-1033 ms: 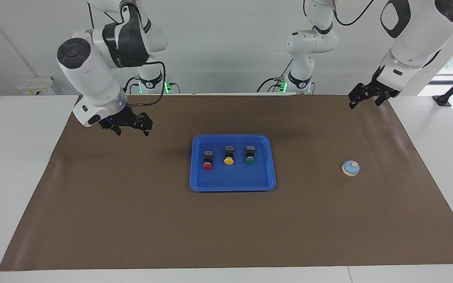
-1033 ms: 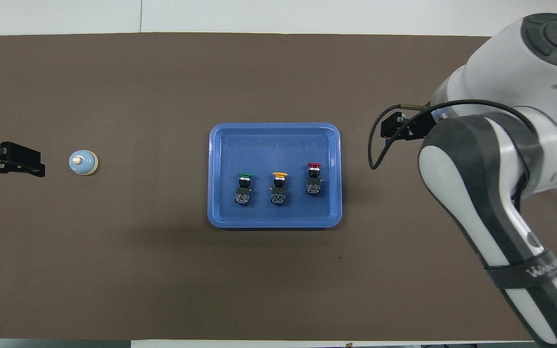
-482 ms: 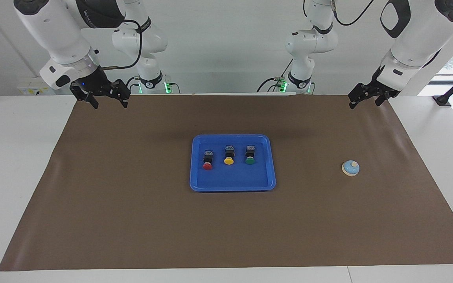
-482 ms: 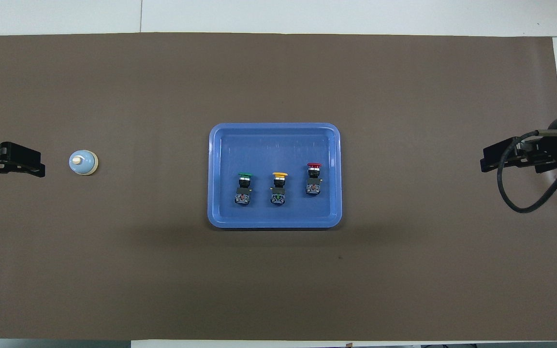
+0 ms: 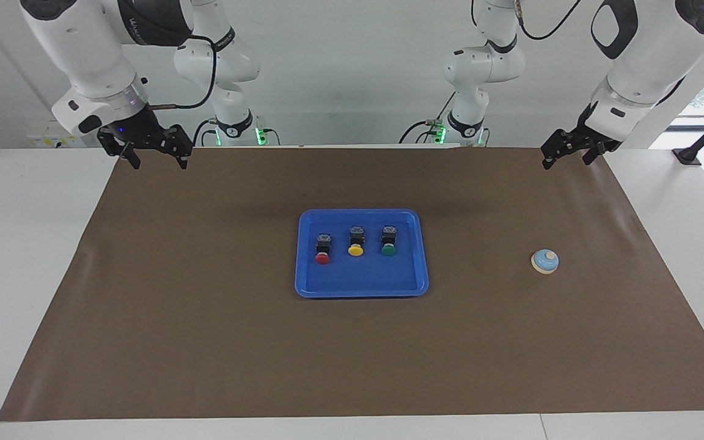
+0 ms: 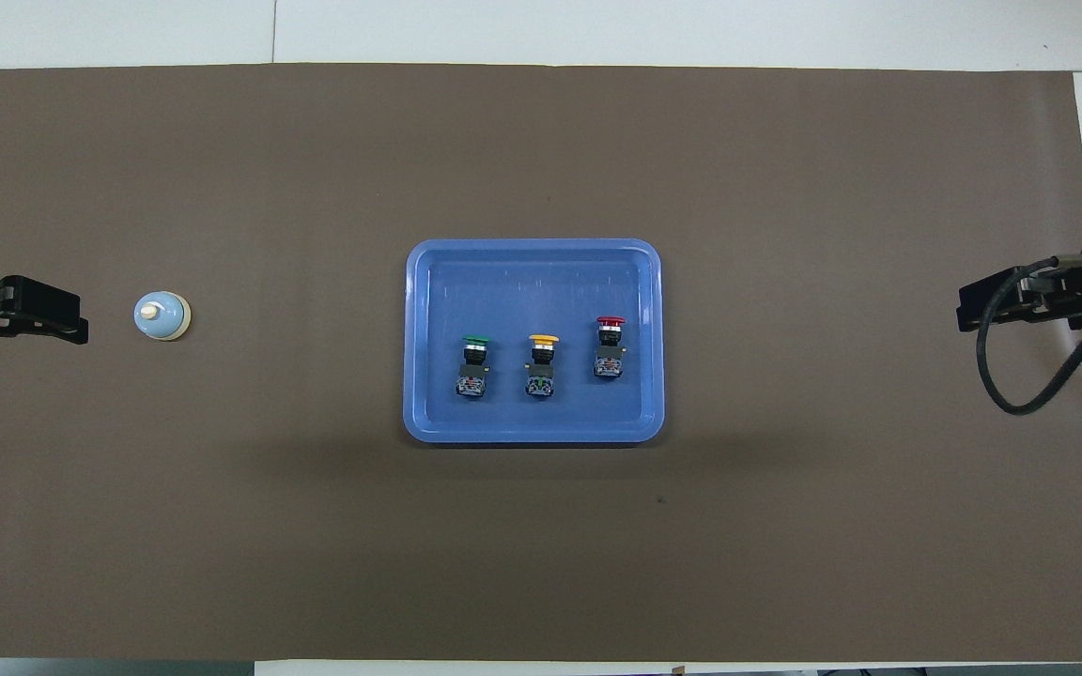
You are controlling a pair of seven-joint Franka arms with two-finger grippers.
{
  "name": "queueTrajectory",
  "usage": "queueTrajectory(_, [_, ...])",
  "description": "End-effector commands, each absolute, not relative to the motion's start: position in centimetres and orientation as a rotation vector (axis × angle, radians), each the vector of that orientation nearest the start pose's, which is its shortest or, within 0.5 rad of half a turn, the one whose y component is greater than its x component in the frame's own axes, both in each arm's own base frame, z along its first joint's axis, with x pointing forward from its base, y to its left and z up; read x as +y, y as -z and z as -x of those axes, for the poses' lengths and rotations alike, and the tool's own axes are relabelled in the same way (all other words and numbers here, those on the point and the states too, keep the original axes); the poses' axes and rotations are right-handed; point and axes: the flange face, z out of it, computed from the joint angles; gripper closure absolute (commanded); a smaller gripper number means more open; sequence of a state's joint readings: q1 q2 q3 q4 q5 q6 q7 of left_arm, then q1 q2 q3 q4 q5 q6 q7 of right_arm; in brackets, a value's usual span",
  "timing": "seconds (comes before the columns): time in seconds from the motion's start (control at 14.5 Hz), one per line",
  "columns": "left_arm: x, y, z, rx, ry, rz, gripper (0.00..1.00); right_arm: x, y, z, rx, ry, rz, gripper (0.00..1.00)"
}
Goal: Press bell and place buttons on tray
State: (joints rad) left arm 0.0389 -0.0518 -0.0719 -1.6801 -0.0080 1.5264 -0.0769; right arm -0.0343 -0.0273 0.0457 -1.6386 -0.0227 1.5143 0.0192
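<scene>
My left tool (image 6: 34,314) hangs over the brown mat (image 6: 316,526) at the left arm's end of the bench (image 6: 691,28), up in the air near the middle of the mat's edge there; its fingers stand apart and hold nothing. The bell (image 6: 162,315) sits on the mat toward that same end, well apart from the tray, with its cream knob pointing up.

The tray (image 6: 533,258) lies flat in the middle of the mat. All three buttons rest inside it, in a row in the half of the tray nearer to me, each lying on its side with the cap pointing away from me. The green button (image 6: 473,366) is toward the left arm's end, the yellow button (image 6: 541,365) is in the middle just beside it, and the red button (image 6: 609,347) lies toward the right arm's end, a little farther from me than the other two. None of them touch one another.

My right tool (image 5: 153,150) hangs near the middle of the mat's edge at the right arm's end, fingers spread wide and empty, pointing downward.
</scene>
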Motion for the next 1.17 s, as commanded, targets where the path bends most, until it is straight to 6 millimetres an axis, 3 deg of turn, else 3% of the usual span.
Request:
queueTrajectory(0.0, [-1.5,-60.5,-53.6,-0.104,-0.095,3.144,0.58,0.0,-60.7,-53.9,-0.022,-0.122,3.167,0.00])
queueTrajectory(0.07, [-1.5,-60.3,-53.6,-0.100,-0.090,3.144,0.92,0.0,-60.9,-53.8,-0.019,-0.117,3.166,0.00])
queueTrajectory(0.14, [-1.5,-60.0,-53.6,-0.105,-0.097,3.144,1.00,0.0,-61.4,-53.8,-0.019,-0.107,3.165,0.00])
queueTrajectory(0.28, [0.9,-59.6,-54.0,-0.175,-0.076,3.145,1.00,-0.1,-61.4,-53.9,-0.019,-0.102,3.163,0.00])
queueTrajectory(0.41, [1.8,-58.0,-54.6,-0.195,-0.068,3.145,1.00,0.1,-61.4,-53.9,-0.021,-0.102,3.163,0.00])
queueTrajectory(0.69, [2.9,-50.9,-56.3,-0.223,-0.109,3.146,1.00,0.5,-61.4,-53.5,-0.026,-0.114,3.167,0.00])
queueTrajectory(0.76, [2.2,-49.0,-57.1,-0.209,-0.140,3.147,1.00,0.5,-61.2,-53.4,-0.028,-0.131,3.166,0.00])
queueTrajectory(0.96, [2.0,-45.6,-58.9,-0.201,-0.124,3.153,1.00,0.2,-61.2,-53.3,-0.021,-0.134,3.166,0.00])
queueTrajectory(1.1, [2.4,-43.7,-59.0,-0.210,-0.095,3.154,1.00,0.1,-61.2,-53.3,-0.018,-0.134,3.166,0.00])
